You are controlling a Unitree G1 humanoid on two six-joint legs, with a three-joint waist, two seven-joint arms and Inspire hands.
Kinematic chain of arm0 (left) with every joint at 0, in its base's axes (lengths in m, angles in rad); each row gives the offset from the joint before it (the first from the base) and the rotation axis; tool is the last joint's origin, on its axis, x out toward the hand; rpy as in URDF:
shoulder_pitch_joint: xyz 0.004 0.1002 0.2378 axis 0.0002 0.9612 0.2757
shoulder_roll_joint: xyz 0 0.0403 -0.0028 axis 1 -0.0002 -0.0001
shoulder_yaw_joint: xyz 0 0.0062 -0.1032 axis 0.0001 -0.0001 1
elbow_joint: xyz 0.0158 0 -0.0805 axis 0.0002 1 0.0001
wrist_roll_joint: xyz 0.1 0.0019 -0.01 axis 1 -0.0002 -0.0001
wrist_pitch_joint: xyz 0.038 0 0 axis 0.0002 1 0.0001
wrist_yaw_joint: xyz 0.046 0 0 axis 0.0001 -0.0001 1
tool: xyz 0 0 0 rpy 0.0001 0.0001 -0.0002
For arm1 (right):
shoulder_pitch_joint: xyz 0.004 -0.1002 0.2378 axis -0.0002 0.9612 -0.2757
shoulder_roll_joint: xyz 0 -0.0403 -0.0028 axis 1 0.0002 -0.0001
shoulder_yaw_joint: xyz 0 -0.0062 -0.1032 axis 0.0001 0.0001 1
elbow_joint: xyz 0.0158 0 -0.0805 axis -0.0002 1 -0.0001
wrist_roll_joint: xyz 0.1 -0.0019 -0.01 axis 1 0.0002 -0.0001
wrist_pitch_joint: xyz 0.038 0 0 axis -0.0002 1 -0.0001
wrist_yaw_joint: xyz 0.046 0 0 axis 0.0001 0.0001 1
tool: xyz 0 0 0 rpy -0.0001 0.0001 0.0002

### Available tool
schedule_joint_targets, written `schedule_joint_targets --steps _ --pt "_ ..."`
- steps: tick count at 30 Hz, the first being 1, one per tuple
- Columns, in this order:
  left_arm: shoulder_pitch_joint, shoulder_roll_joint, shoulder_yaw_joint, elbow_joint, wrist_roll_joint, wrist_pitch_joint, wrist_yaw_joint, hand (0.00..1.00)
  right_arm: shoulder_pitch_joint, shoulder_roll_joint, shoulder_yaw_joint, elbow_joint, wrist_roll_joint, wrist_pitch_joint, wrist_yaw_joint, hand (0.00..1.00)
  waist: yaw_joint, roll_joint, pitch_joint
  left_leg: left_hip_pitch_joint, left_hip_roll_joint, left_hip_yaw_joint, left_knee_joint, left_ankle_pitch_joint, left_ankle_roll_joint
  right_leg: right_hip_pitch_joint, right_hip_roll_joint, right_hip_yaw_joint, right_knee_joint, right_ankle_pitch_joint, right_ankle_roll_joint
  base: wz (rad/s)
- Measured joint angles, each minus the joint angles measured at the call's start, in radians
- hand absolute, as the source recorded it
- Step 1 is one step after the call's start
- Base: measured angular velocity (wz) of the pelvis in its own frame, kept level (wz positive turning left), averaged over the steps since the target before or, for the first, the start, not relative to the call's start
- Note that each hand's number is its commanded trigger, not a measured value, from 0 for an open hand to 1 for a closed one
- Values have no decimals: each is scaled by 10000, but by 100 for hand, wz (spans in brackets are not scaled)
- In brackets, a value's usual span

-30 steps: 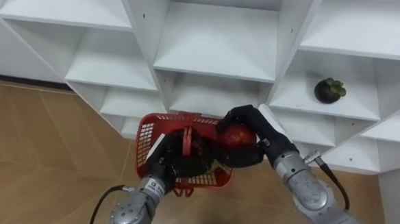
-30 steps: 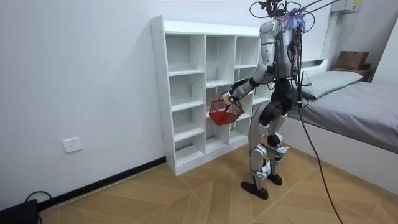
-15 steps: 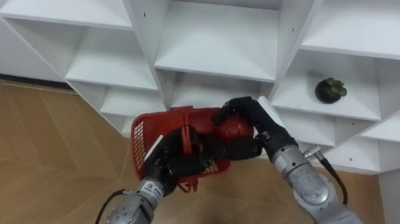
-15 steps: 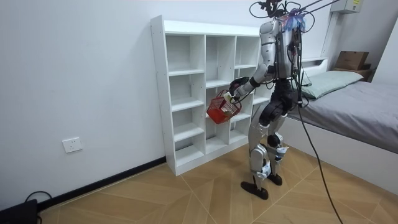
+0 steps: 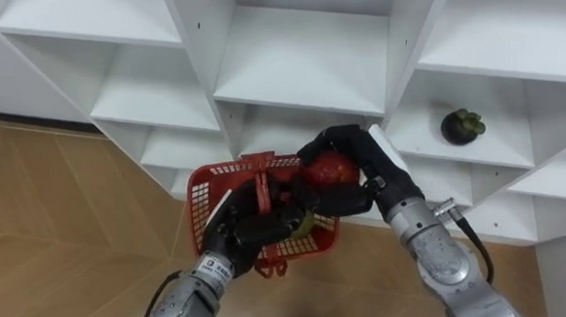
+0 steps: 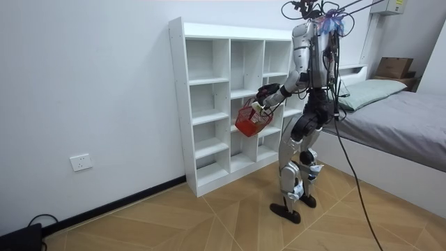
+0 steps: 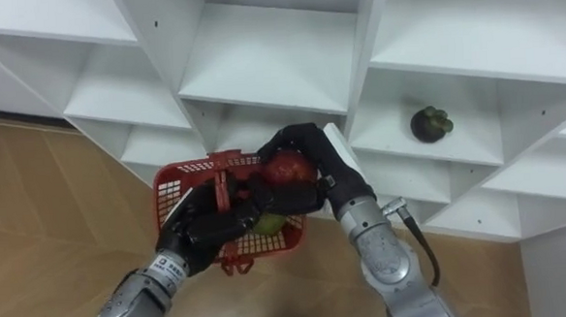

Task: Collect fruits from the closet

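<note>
1. A red fruit (image 5: 330, 168) is sitting in the right hand (image 5: 373, 165), whose fingers are clamping round it, just over the far rim of the red basket (image 5: 205, 190).
2. The left hand (image 5: 240, 231) is holding the basket up, fingers curling round its handle; a greenish fruit (image 5: 307, 221) is lying inside.
3. A dark mangosteen (image 5: 461, 126) is resting on a shelf of the white closet (image 5: 298, 65), well to the right.
4. The robot is standing facing the closet.

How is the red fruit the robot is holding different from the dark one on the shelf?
The red fruit is bright red; the mangosteen is dark with a green top. The red fruit is gripped by the right hand over the red basket; the mangosteen sits alone on a white shelf. Both are round.
</note>
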Motion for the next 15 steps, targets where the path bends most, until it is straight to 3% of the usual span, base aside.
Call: schedule_joint_targets --steps 5,15 --pt "-1 3 -181 -47 -1067 239 -125 100 0 -4 79 0 761 13 -49 100 -4 7 4 -48 1 0 -4 0 0 -53 -15 7 -18 0 0 0" --pt "-1 40 -185 -260 -1062 306 -123 100 -51 -12 83 -1 1212 76 30 100 -11 14 6 -74 3 4 -63 -6 -9 -66 -2 5 -88 1 -1 0"
